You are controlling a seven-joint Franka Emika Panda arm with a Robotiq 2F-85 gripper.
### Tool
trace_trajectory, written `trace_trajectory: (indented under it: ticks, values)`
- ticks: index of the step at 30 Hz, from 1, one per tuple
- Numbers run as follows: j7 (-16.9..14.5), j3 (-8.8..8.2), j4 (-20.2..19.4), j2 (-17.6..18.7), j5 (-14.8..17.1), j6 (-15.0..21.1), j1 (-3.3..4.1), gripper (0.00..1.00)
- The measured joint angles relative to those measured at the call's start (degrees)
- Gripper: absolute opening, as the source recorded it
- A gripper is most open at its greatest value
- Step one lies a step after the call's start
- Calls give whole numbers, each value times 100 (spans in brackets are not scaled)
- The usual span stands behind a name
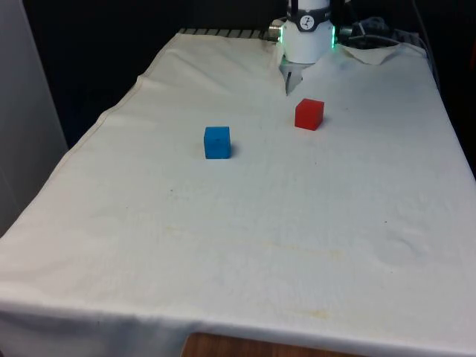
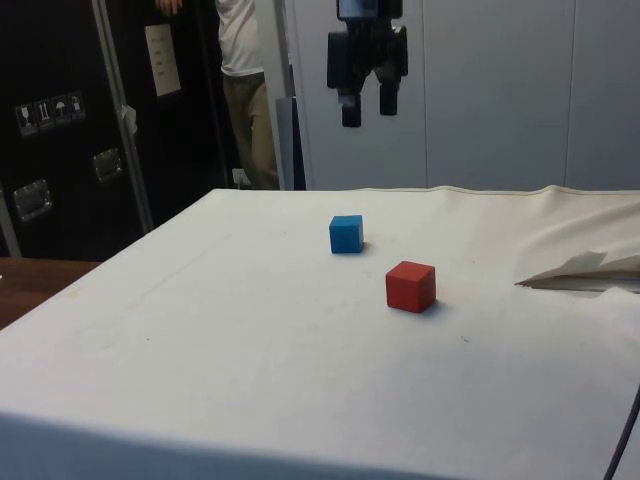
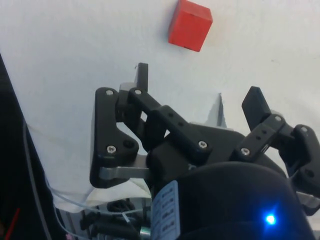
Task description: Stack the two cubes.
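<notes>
We see the gripper (image 2: pixel 366 103) hanging high above the table w/ its two fingers spread apart & nothing between them; in the wrist view the gripper (image 3: pixel 197 85) shows the same wide gap over bare cloth. The red cube (image 1: pixel 309 114) sits on the white cloth (image 1: pixel 245 245) toward the robot end, on the front view's right of the blue cube (image 1: pixel 217 142). Both cubes rest flat on the cloth, well apart from each other, neither on top of the other. From the side view the red cube (image 2: pixel 411 286) is nearer that camera & the blue cube (image 2: pixel 346 233) further back, the gripper up over the far part of the table, touching neither. In the wrist view the red cube (image 3: pixel 189 25) lies beyond the fingertips, clear of them. The cloth is rumpled into a fold (image 2: pixel 580 270) near the robot's base. A person (image 2: pixel 240 80) in a white top & khaki trousers stands behind the table by the dark cabinets (image 2: pixel 60 130).
</notes>
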Motion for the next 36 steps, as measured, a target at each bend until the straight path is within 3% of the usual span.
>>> trace_trajectory:
  ticks: [7,13,26,31,36]
  values:
    - [-109,11,-241,86,212,338,6,100]
    - [-275,40,-355,367,378,642,17,100]
    - [-292,241,-464,619,344,796,29,100]
    - [-92,361,-527,636,172,854,29,100]
    - [-52,378,-533,636,143,859,23,100]
